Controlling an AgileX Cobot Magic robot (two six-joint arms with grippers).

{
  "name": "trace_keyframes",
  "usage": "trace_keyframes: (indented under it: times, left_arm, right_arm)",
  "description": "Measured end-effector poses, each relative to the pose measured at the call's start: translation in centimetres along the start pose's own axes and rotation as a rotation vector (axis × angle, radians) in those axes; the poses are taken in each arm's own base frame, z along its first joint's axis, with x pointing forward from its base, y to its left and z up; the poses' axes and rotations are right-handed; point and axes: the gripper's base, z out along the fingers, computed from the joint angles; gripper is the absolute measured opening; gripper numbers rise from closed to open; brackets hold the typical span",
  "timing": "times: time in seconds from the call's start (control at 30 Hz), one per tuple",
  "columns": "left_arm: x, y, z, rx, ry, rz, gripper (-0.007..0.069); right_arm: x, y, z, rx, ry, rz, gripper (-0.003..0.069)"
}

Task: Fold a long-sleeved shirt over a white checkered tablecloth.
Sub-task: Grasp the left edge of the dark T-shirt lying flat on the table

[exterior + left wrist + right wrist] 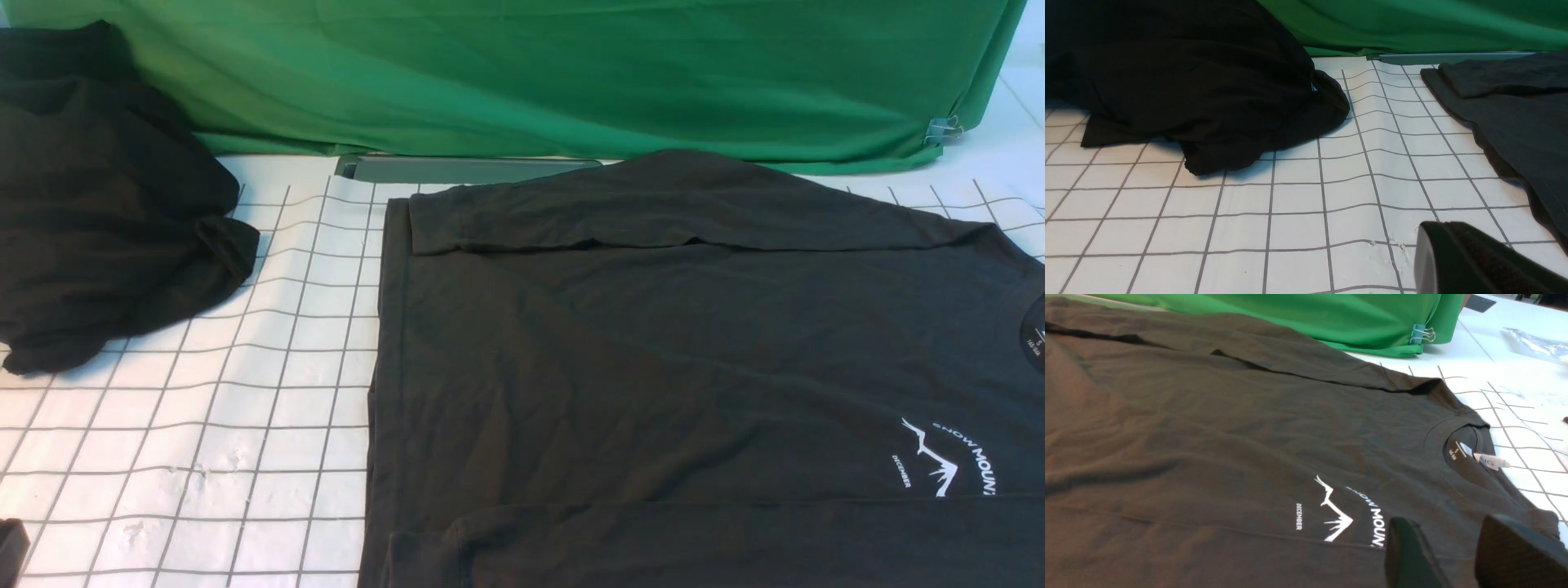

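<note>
Lying flat on the white checkered tablecloth (269, 408), the long-sleeved shirt (694, 351) is spread front up with its collar end toward the robot's right. You can read its white mountain logo (939, 457) on the chest, and the round black neck label (1035, 335) shows inside the collar. One sleeve (653, 216) is folded along the shirt's far edge and the other (694, 547) along its near edge — both lie on top of the body.

Your right fingers (1404, 555) stand apart over the shirt's chest beside the logo, with only the shirt's fabric showing in the gap. Your left fingers (1457, 257) are closed together, empty, over bare cloth just left of the shirt's hem.

Well to the shirt's left sits a heap of black fabric (98, 204). Beyond the shirt's far edge hangs a green cloth (531, 73) — a binder clip (943, 129) grips its corner.
</note>
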Motion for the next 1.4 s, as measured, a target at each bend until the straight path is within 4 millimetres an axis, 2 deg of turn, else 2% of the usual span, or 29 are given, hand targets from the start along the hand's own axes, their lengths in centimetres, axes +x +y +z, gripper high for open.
trace_keyframes:
  times: [0.6, 0.8, 1.07, 1.1, 1.13, 1.17, 1.2, 1.3, 1.4]
  left_arm:
    - [0.0, 0.0, 0.0, 0.0, 0.0, 0.001, 0.0003]
    - [0.0, 0.2, 0.0, -0.02, 0.001, 0.098, 0.0003]
    - [-0.1, 0.2, 0.0, -0.02, -0.012, 0.088, 0.0003]
    - [-0.4, -0.1, 0.0, 0.009, -0.048, -0.115, 0.0003]
    - [-0.5, -0.1, 0.0, 0.009, -0.053, -0.128, 0.0003]
    - [-0.8, -0.3, 0.0, 0.047, -0.077, -0.403, 0.0003]
    - [-1.0, -0.5, -0.1, 0.092, -0.089, -0.752, 0.0003]
    - [-1.3, -0.8, -0.1, 0.171, -0.067, -1.325, 0.0003]
    - [-1.5, -0.8, -0.2, 0.198, -0.059, -1.514, 0.0003]
  right_arm:
    - [0.0, 0.0, 0.0, 0.0, 0.0, 0.0, 0.0242]
    - [0.0, 0.0, 0.0, 0.0, 0.0, 0.0, 0.0242]
    - [0.0, 0.0, 0.0, 0.0, -0.004, 0.001, 0.0242]
    - [-0.2, 0.0, 0.0, -0.003, -0.021, 0.041, 0.0242]
    - [-0.2, 0.0, 0.0, -0.006, -0.027, 0.063, 0.0242]
    - [-0.4, 0.1, 0.0, -0.018, -0.044, 0.185, 0.0242]
    - [-0.6, 0.2, 0.0, -0.039, -0.063, 0.377, 0.0242]
    - [-0.9, 0.4, -0.1, -0.078, -0.076, 0.726, 0.0242]
    - [-0.9, 0.5, -0.1, -0.094, -0.071, 0.898, 0.0242]
